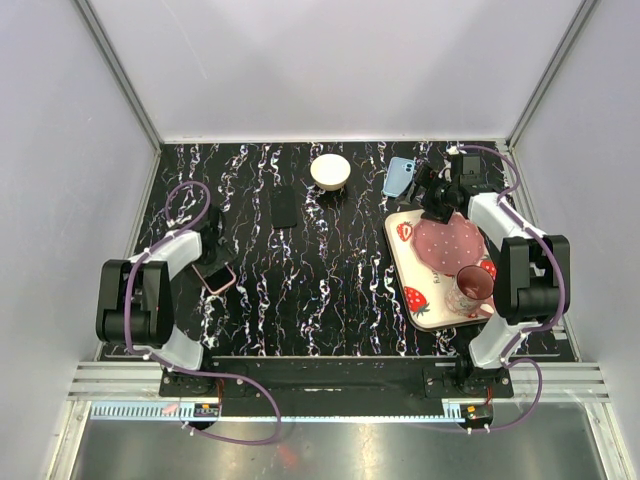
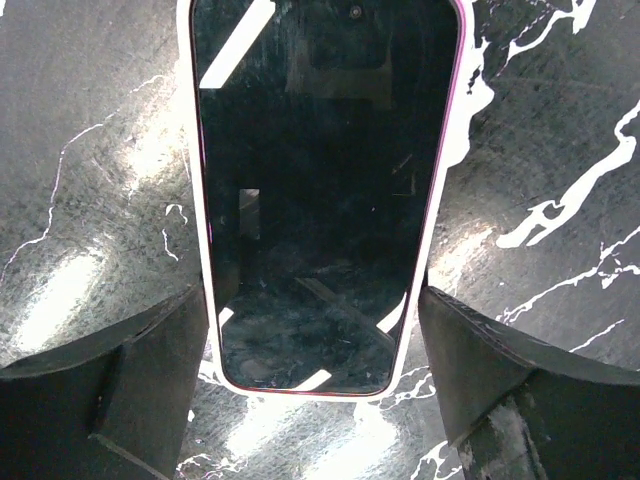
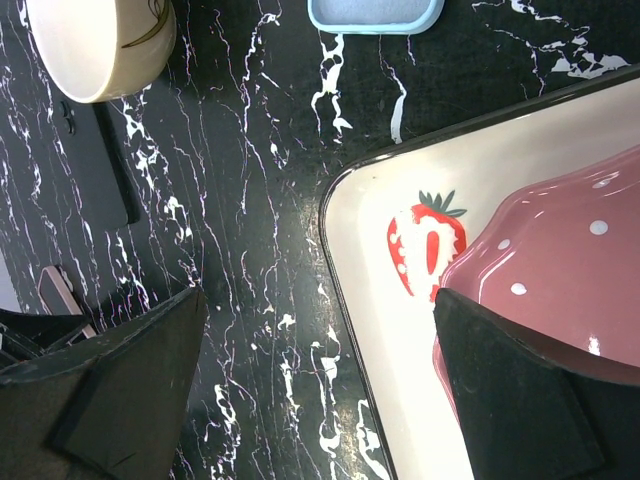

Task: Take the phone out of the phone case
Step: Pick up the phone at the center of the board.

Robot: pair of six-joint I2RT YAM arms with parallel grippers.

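The phone (image 2: pixel 315 190) lies face up on the black marble table, a dark glossy screen inside a pink-and-white case rim (image 2: pixel 203 260). In the top view it is at the left (image 1: pixel 217 279). My left gripper (image 2: pixel 315 400) is open and low over it, one finger (image 2: pixel 130 370) on each side of the phone's near end, not touching it; in the top view the left gripper (image 1: pixel 211 255) sits just behind the phone. My right gripper (image 3: pixel 320 390) is open and empty over the tray's left edge, at the far right in the top view (image 1: pixel 433 205).
A flat black slab (image 1: pixel 284 207), a cream bowl (image 1: pixel 330 170) and a light blue phone case (image 1: pixel 398 177) lie at the back. A strawberry tray (image 1: pixel 403 262) on the right holds a pink plate (image 1: pixel 448 243) and a pink cup (image 1: pixel 470 288).
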